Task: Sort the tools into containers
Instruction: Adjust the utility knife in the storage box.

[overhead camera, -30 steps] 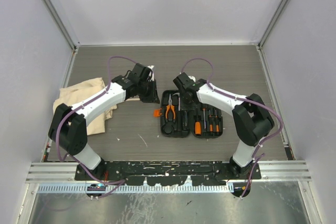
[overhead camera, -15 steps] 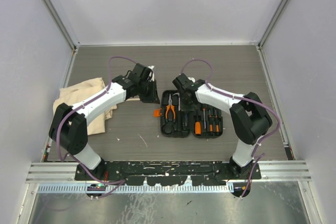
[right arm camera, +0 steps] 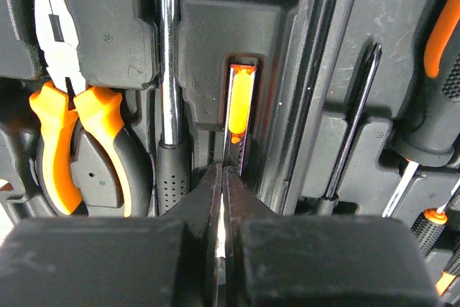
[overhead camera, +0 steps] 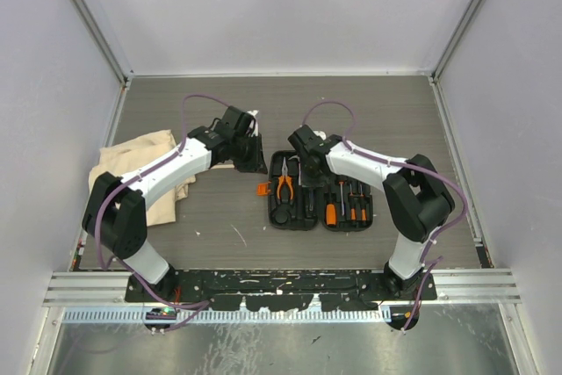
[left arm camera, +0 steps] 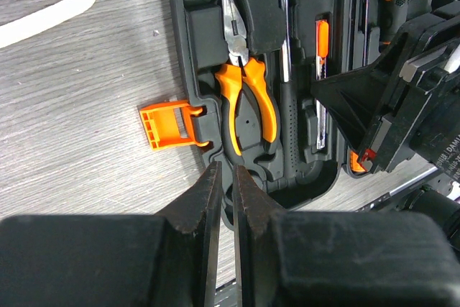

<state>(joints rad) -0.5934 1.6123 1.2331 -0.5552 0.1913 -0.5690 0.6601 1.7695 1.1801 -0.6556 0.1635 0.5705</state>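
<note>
The black tool case (overhead camera: 318, 191) lies open mid-table, with the orange-and-black pliers (overhead camera: 283, 186), the hammer (right arm camera: 169, 70) and the screwdrivers (overhead camera: 344, 204) in its moulded slots. My right gripper (overhead camera: 300, 164) reaches down into the left half. In the right wrist view its jaws (right arm camera: 222, 170) are shut, with nothing between them, at the thin orange-tipped driver (right arm camera: 241, 102), which lies in its slot. My left gripper (overhead camera: 253, 157) hovers by the case's far left corner. Its jaws (left arm camera: 224, 170) are together except for a slit, and nothing is between them. The beige cloth bag (overhead camera: 140, 160) lies at the left.
An orange latch (left arm camera: 167, 124) sticks out from the case's left side. A thin pale stick (left arm camera: 50, 18) lies on the table left of the case. Side walls close in the table on both sides, and the arm bases stand along the near edge.
My right gripper's jaws have closed fully, and its wrist has edged slightly left. The left arm has not moved.
</note>
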